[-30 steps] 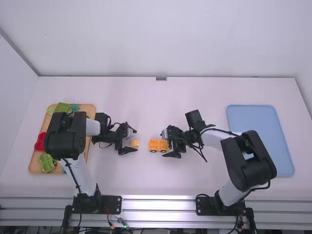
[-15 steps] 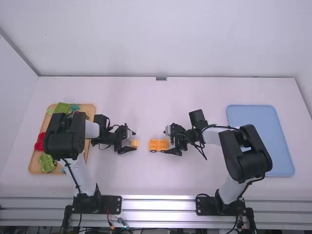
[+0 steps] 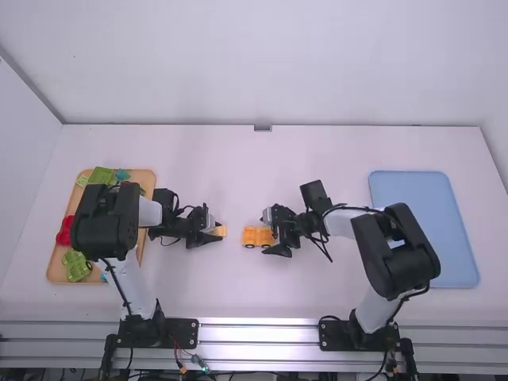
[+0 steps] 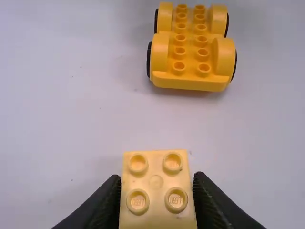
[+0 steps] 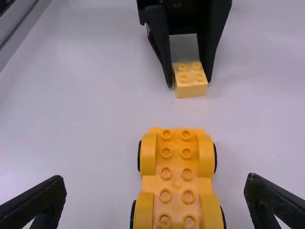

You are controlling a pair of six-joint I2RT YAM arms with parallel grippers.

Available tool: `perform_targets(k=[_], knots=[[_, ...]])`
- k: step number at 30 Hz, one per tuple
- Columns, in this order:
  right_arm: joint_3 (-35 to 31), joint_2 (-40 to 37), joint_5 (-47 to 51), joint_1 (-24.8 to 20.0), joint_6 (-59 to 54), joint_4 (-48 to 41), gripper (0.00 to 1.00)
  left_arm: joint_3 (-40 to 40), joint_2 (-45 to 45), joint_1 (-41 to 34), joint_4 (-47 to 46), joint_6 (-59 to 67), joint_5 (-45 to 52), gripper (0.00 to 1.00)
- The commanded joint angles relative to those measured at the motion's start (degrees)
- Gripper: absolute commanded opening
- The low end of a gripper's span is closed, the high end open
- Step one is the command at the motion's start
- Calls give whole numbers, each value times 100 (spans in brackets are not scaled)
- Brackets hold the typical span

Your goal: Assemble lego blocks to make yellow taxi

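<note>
Both arms stand at the near edge of the counter. By its left edge, a wooden tray holds a green piece at its near end, perhaps with a wheel; a red piece lies beyond it, and another green piece and a teal piece are at the far end. Near the right edge lies a blue tray. Between the trays, the right pincer is spread, its fingers on either side of the yellow wheeled base, apart from it. The left pincer pinches the pale yellow block, studs up, toward the left edge from the base and apart from it.
</note>
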Motion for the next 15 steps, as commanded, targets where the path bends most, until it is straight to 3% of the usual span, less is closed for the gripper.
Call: perform_targets(k=[1, 10, 15], knots=[[-37, 59, 13, 9, 46, -9, 99, -120, 42, 31, -57, -13, -330, 44], [-116, 66, 122, -13, 7, 0, 99, -116, 42, 31, -111, -17, -385, 47], [-667, 66, 162, -118, 457, 1126, 99, -116, 42, 37, -107, -15, -385, 45]])
